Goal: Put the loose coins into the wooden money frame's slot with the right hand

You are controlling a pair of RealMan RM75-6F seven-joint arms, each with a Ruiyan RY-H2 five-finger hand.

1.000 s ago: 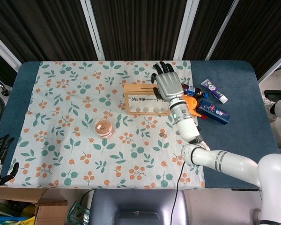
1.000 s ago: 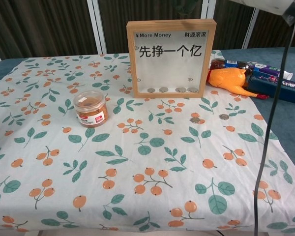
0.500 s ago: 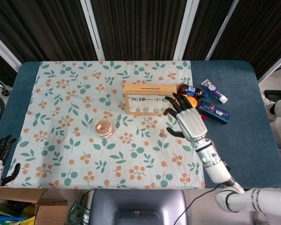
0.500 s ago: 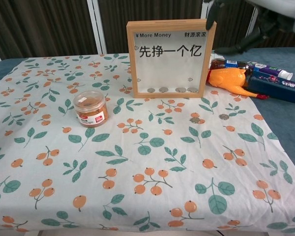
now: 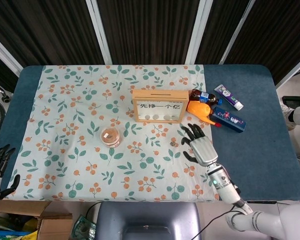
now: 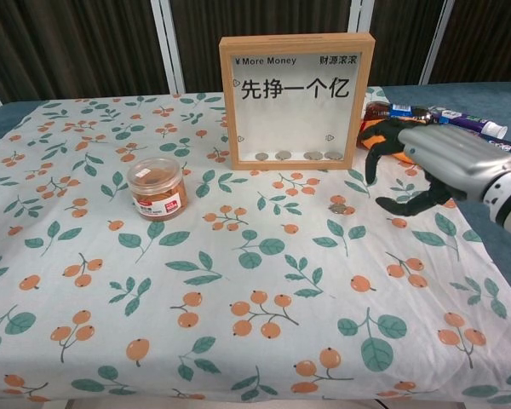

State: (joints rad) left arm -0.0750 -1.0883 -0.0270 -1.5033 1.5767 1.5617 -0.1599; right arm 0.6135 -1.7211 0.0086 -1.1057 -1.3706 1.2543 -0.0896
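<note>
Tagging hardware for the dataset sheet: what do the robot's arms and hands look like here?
The right hand has a silver-grey metallic back and black fingers. Its forearm is white with grey bands near the wrist and a small green light. Of the left hand, only black fingers and a white casing show at the head view's left edge.

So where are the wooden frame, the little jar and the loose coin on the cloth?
Frame (image 6: 296,44): chest view, top wooden rail.
Jar (image 6: 157,190): chest view, label on its side.
Coin (image 6: 338,208): chest view, its flat top face.
</note>
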